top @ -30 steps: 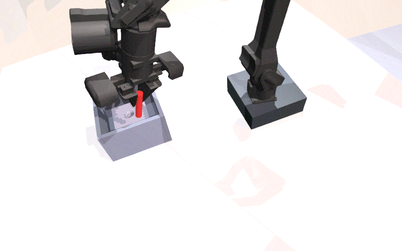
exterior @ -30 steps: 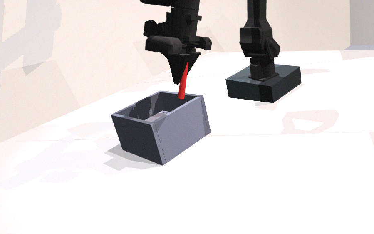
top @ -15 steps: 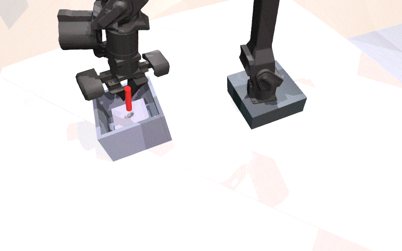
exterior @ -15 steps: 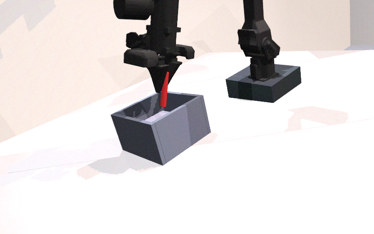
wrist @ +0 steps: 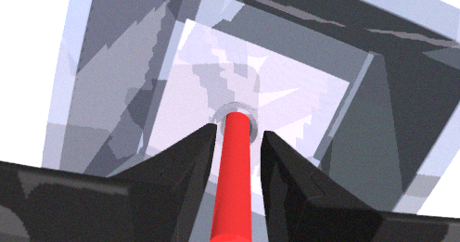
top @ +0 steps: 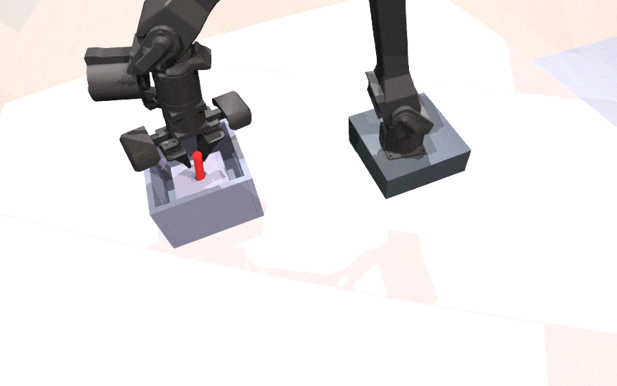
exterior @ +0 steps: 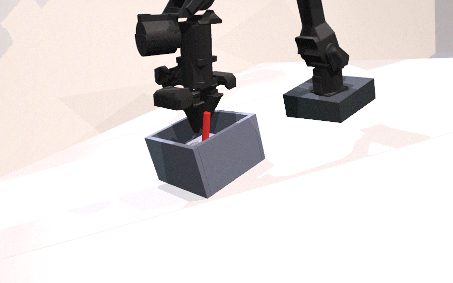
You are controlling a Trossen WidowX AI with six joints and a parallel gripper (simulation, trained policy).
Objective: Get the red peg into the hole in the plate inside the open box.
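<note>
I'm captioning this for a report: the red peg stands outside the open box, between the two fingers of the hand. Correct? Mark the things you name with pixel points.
Not quite: the red peg [top: 198, 168] [exterior: 205, 128] [wrist: 236, 177] stands inside the open box [top: 207, 218] [exterior: 231, 147] [wrist: 116, 75], as the top view shows. It is between the two fingers of the hand [top: 197, 163] [exterior: 203, 125] [wrist: 240, 129].

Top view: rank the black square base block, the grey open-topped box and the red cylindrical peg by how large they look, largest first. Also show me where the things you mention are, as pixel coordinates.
1. Black square base block [top: 409, 182] [exterior: 312, 108] and grey open-topped box [top: 207, 213] [exterior: 231, 151]: too alike to rank
2. Red cylindrical peg [top: 199, 167] [exterior: 205, 126] [wrist: 235, 177]: clearly smallest
</note>
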